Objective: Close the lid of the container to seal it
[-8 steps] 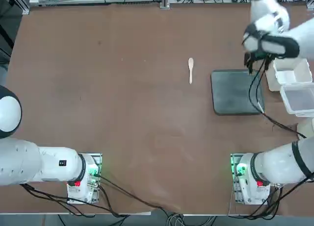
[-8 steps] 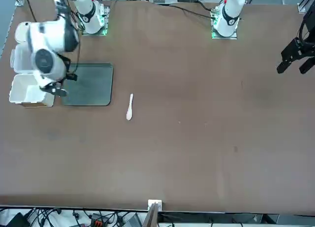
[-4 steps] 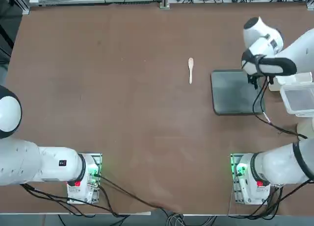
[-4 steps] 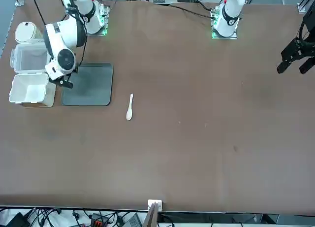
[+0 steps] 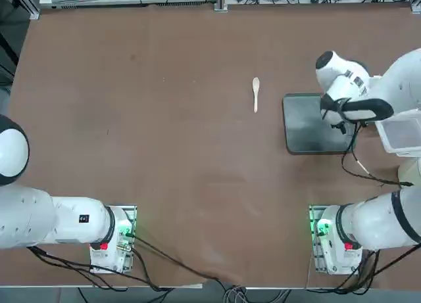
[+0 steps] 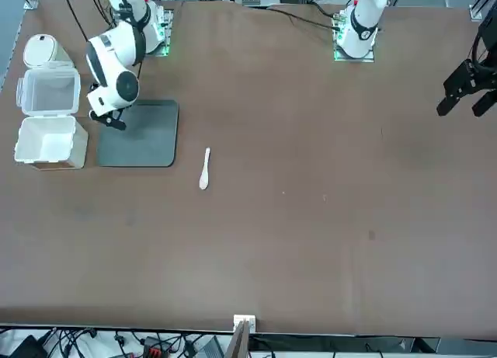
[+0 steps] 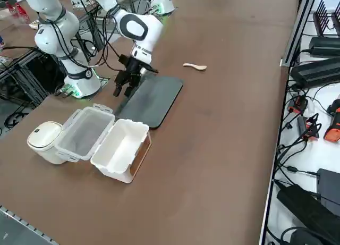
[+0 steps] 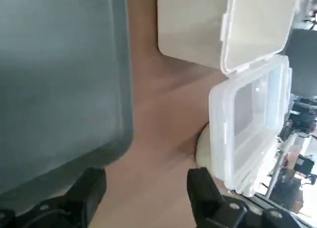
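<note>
The container [image 6: 48, 140] is a small white box that stands open on the table, beside the grey tray. Its translucent lid [image 6: 50, 92] lies flat, folded back along the hinge edge. The box [image 7: 121, 147] and lid [image 7: 85, 132] show the same way from the side; the wrist view also takes in the box [image 8: 193, 25] and lid [image 8: 247, 124]. From overhead only the lid [image 5: 402, 133] shows past my arm. My right gripper [image 6: 109, 119] [image 7: 125, 85] [image 8: 146, 193] hovers open over the tray's corner nearest the lid, holding nothing and touching neither box nor lid.
A dark grey flat tray [image 6: 144, 133] [image 5: 309, 125] lies beside the container. A small white spoon [image 6: 204, 169] [image 5: 256, 93] rests further toward the table's middle. A white round lidded pot [image 6: 39, 50] [image 7: 45, 136] stands just behind the open lid.
My right hand has swung away from the far end of the box, toward the tray and my base side. The lid still lies open and the box has not moved.
</note>
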You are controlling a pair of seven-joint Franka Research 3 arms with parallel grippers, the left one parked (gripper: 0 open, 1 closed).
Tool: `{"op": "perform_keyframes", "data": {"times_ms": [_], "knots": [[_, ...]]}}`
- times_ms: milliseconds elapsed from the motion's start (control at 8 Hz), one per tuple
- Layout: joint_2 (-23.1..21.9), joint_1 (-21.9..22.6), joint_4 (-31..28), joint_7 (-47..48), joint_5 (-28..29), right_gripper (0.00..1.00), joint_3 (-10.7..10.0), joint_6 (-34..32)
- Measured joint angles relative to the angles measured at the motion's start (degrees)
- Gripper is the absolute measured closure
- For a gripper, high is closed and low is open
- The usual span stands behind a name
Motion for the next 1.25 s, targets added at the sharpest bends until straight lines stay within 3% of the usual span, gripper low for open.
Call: {"op": "perform_keyframes", "data": {"times_ms": [250, 625, 875, 1125, 1250], "knots": [[0.81, 0.08, -2.73, 6.12, -4.74, 0.0, -0.01, 0.23], [6.92, 2.04, -3.66, 16.19, -9.36, 0.06, 0.0, 0.34], [9.92, 2.37, -3.63, 19.13, -11.18, 0.18, -0.01, 0.25], [10.15, 2.36, -3.62, 19.49, -11.97, 0.38, -0.08, -0.61], [10.15, 2.34, -3.61, 19.56, -12.43, 0.42, -0.22, -1.09]]}}
